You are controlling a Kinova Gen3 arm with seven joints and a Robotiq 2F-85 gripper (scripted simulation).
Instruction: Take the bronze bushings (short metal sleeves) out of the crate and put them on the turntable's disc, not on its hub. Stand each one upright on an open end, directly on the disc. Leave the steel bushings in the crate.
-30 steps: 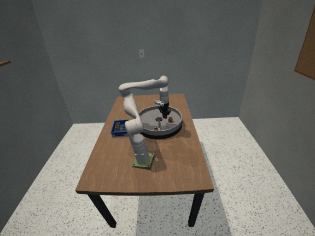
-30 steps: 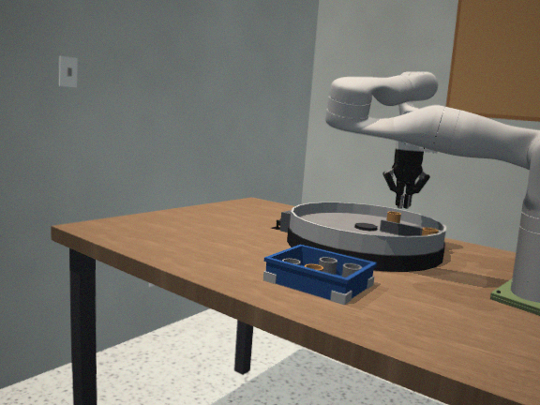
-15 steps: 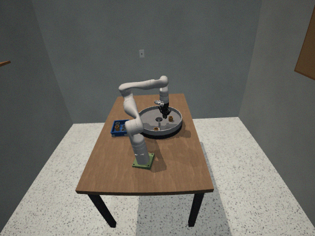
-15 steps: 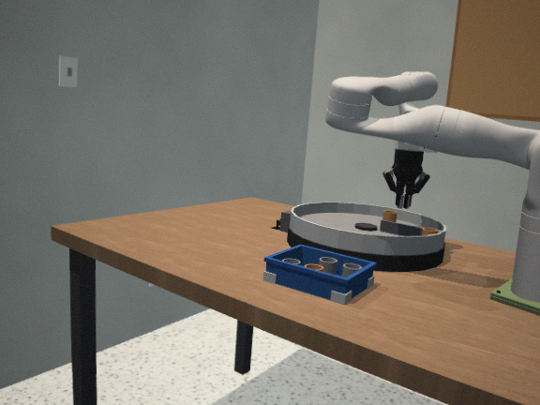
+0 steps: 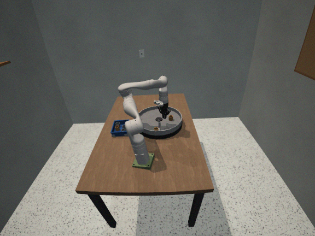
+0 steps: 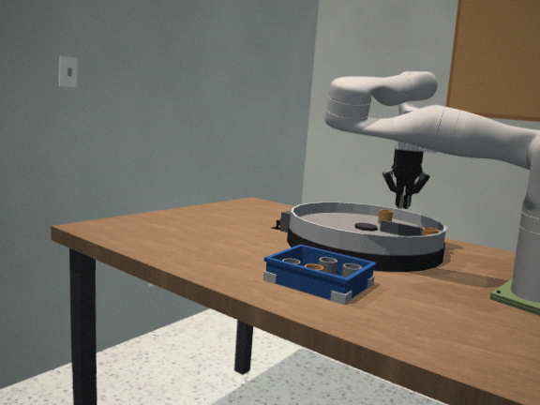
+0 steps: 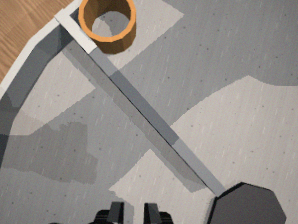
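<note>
The end effector is held above the turntable, pointed downward. Its fingers are nearly closed, a narrow gap being left between them, and nothing is gripped.

Below, the grey disc is enclosed by a raised rim, with the dark hub at its centre. A straight divider is run from the hub to the rim. Two bronze bushings are stood upright on the disc, apart from the hub: the first bushing is placed toward the table's right edge, and the second bushing is set just beside the divider's outer end, near the rim.

Near the left edge of the table, the blue crate is placed. In it are held one bronze bushing and three steel bushings, so one bronze piece is yet to be moved.

The white arm is mounted on a green base plate, between the turntable and the table's near edge.

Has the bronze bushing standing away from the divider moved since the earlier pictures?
Yes: in the exterior view, this bushing has shifted left, nearer the hub.
</note>
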